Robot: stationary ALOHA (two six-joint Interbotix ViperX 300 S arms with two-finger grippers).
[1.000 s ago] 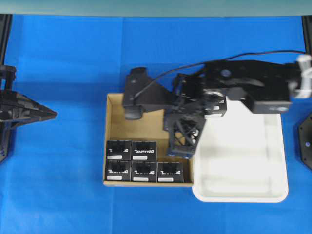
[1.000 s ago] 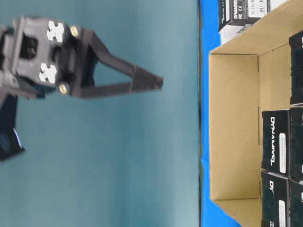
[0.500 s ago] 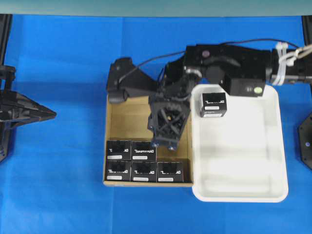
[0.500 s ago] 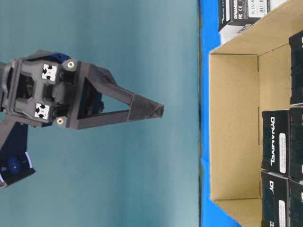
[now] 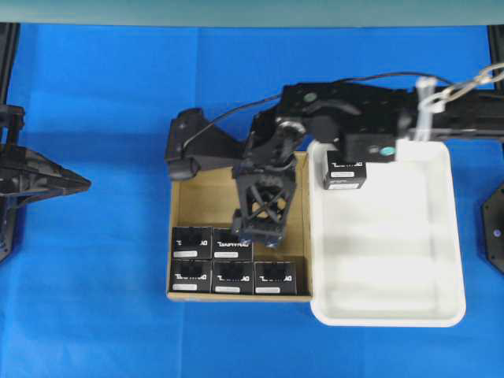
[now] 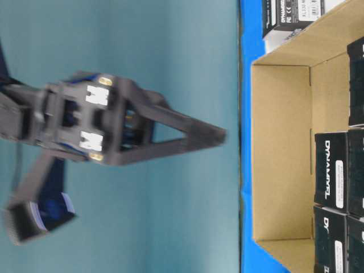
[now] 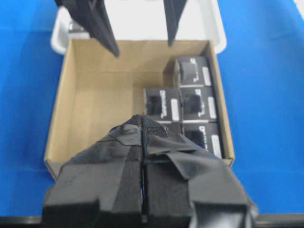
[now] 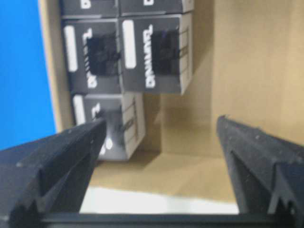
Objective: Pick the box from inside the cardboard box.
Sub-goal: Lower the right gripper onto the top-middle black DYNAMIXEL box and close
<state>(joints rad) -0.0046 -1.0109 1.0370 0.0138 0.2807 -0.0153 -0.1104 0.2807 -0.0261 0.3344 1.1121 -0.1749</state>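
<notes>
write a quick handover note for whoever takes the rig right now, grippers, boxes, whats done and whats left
Right gripper: open, empty, over the cardboard box.
Left gripper: shut, empty, parked at the left, off the carton.
Done: one black box sits in the white tray's far corner.
Left: five black boxes remain inside the carton, along its near wall; none is gripped yet.

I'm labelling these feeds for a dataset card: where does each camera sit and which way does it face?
Overhead: above, looking down; cardboard box, white tray, right gripper.
Table-level: low, image turned sideways; left gripper shut beside the carton.
Left wrist: behind the shut left gripper, facing the carton.
Right wrist: between open fingers, facing black boxes.
Shared: the carton.
</notes>
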